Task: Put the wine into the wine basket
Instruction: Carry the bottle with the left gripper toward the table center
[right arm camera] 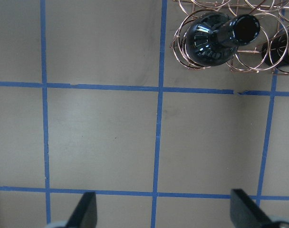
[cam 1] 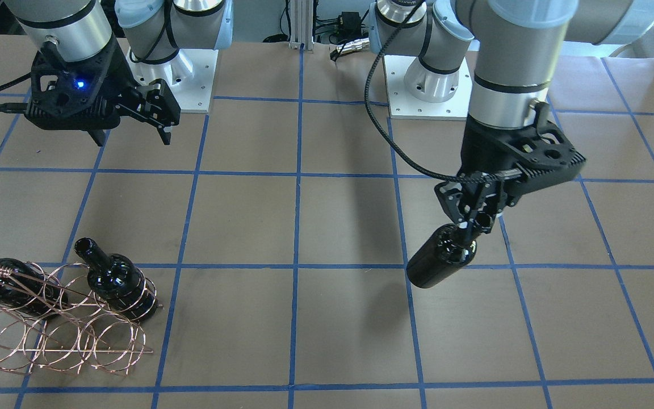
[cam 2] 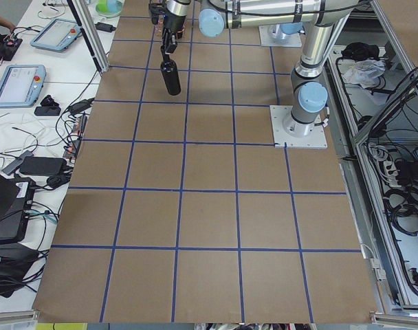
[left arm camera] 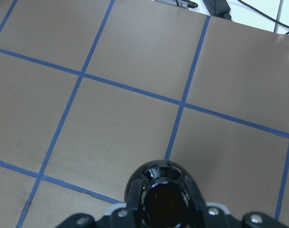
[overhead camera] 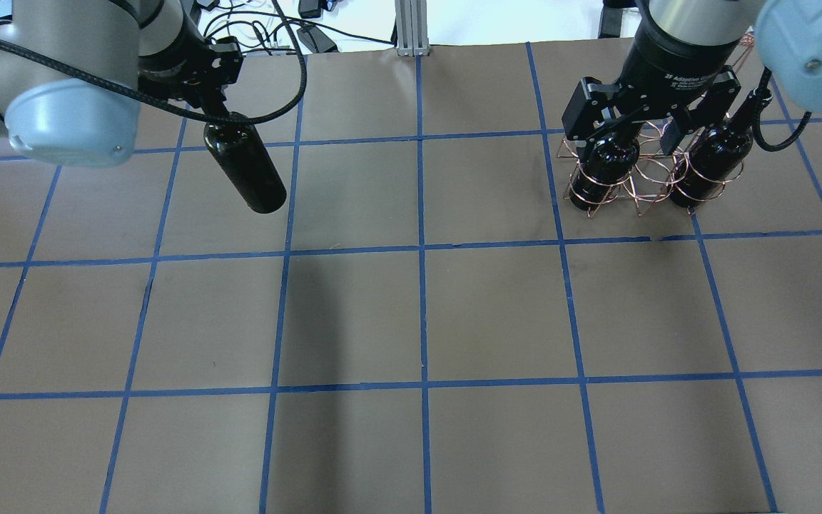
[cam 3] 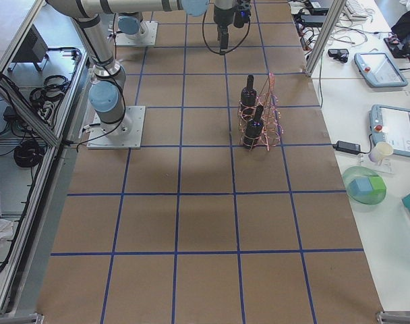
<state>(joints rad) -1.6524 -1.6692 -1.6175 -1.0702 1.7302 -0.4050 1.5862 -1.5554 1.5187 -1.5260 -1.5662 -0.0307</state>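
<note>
My left gripper (cam 1: 469,224) is shut on the neck of a near-black wine bottle (cam 1: 439,257). The bottle hangs tilted above the table, also in the overhead view (overhead camera: 245,168) and the left wrist view (left arm camera: 159,190). The copper wire wine basket (cam 1: 60,335) stands at the table's far side on my right, also in the overhead view (overhead camera: 641,187). It holds two more bottles (cam 1: 114,279) (cam 1: 6,284), necks up. My right gripper (cam 1: 133,136) is open and empty, raised above the table on the robot's side of the basket. Its fingers (right arm camera: 85,209) are spread wide.
The brown table (overhead camera: 418,314) has a blue tape grid. The two arm bases (cam 1: 174,68) (cam 1: 429,79) stand at its robot side. Cables, tablets and a green bowl (cam 3: 364,185) lie on the side benches beyond the table's edge.
</note>
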